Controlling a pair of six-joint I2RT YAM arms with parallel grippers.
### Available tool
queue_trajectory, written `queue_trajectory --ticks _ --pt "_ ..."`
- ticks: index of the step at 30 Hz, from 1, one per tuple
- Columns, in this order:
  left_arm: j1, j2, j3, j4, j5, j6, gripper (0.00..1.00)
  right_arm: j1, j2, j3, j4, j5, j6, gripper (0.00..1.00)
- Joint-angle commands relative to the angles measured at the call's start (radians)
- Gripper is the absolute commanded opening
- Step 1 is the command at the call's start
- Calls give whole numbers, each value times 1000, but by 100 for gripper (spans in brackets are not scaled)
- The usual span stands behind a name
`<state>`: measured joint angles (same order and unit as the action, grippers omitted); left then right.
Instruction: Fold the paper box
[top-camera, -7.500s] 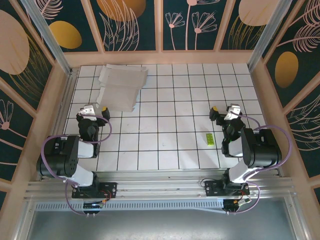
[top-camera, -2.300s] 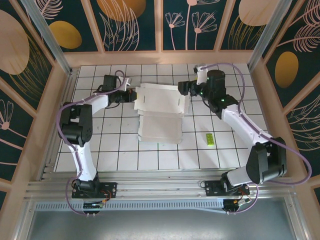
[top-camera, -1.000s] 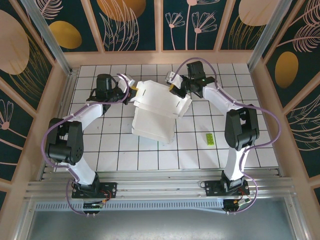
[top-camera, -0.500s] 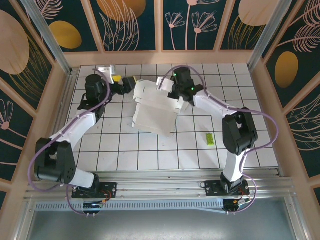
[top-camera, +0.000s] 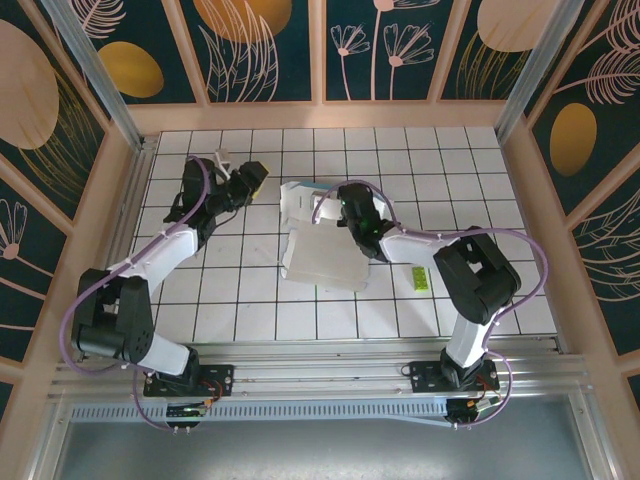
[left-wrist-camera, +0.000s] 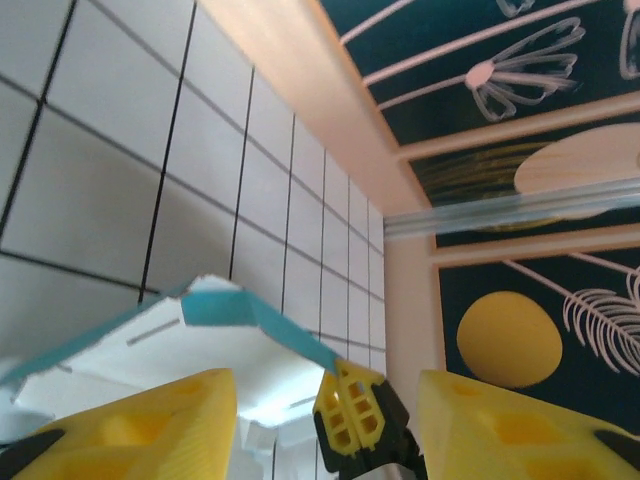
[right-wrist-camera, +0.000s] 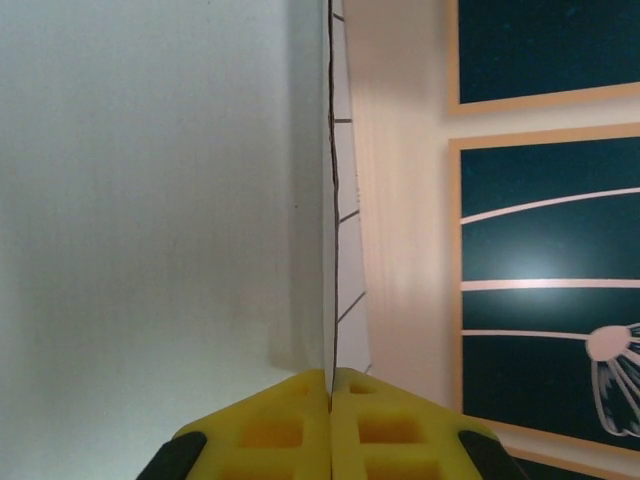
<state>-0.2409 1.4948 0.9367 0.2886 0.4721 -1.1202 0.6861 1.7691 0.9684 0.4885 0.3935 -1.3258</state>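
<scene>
**A:** How will this card handle for you?

**B:** Your left claw (top-camera: 252, 178) stands wide and holds nothing, apart from the paper box (top-camera: 322, 245) in the middle of the bench (top-camera: 200, 300). I judge the card light, thin and easy to bend. Take it at an edge, near a crease. Your right claw (right-wrist-camera: 330, 390) is closed on one edge.

**A:** And compared with half a second ago?

**B:** The left claw has pulled away from the box, and the box lies lower.

The paper box (top-camera: 320, 258) was white, with teal-blue showing along one flap's edge. The floor tiles (top-camera: 250, 300) were white, ruled by a thin dark grid, and the small slip (top-camera: 421, 278) was yellow-green. The walls (top-camera: 270, 60) were dark teal, patterned with gold ovals and pale line-drawn leaves and flowers.
</scene>
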Motion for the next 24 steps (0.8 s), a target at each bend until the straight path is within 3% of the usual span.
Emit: queue_trajectory --ticks 1,9,15,24 --pt "-51 31 31 -46 13 -60 46 28 -41 -32 181 64 -42 8" --pt "-89 151 127 -100 -105 47 36 62 -36 -79 290 78 -97 9" --pt "-89 253 156 -84 -40 63 35 65 -48 -88 296 73 -108 10" --pt "-90 285 149 -48 -21 80 36 78 -15 -86 317 76 -113 13"
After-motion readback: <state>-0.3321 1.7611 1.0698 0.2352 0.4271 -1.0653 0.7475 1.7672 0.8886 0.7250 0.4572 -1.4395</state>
